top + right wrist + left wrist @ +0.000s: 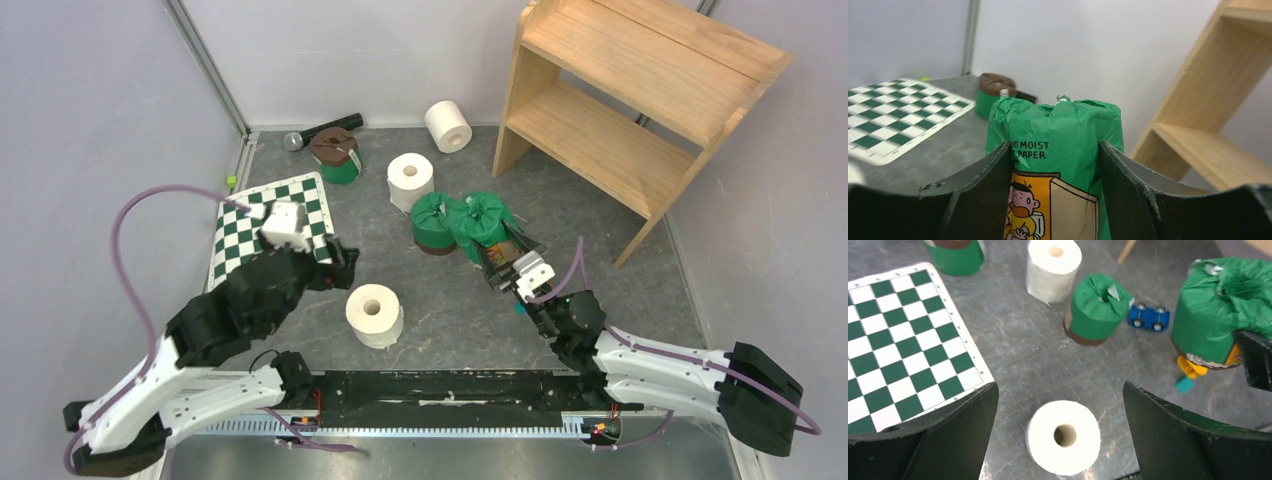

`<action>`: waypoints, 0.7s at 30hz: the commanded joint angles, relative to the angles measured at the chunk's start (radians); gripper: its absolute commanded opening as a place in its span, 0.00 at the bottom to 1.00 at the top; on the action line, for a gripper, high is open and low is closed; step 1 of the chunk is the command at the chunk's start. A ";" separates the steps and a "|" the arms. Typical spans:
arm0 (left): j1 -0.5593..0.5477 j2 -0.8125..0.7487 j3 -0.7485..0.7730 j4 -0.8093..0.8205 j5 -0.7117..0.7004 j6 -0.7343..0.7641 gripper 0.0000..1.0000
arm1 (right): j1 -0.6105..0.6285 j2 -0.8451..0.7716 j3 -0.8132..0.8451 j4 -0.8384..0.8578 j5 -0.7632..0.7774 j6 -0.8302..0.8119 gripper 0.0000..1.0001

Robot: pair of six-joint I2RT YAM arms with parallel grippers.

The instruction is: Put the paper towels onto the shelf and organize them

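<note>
The wooden shelf point(640, 90) stands at the far right with both tiers bare. Three bare white rolls stand on the table: one far point(448, 125), one in the middle point(410, 180), one near point(375, 315). My left gripper point(342, 264) is open high over the table, with the near white roll point(1064, 437) well below and ahead of it. My right gripper point(505, 258) is shut on a green-wrapped roll point(485, 222), its fingers pressing both sides point(1055, 145). A second green roll point(432, 222) stands right beside it. A third point(335, 155) stands far left.
A green-white checkerboard mat point(270, 225) lies at the left under my left arm. A black microphone point(325, 128) lies by the back wall. A blue toy car point(1148, 317) and a small yellow-teal toy point(1188, 372) sit by the green rolls. Walls close in at left and right.
</note>
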State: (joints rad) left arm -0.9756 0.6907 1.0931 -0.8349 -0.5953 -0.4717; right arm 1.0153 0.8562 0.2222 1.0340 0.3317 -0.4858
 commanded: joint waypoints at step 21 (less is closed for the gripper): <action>-0.002 -0.504 -0.415 0.125 -0.248 0.030 1.00 | -0.416 0.546 0.452 0.618 0.008 -0.169 0.00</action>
State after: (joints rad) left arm -0.9756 0.1680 0.6682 -0.7383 -0.7898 -0.4328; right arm 0.6537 1.3373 0.5823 1.4334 0.3714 -0.6407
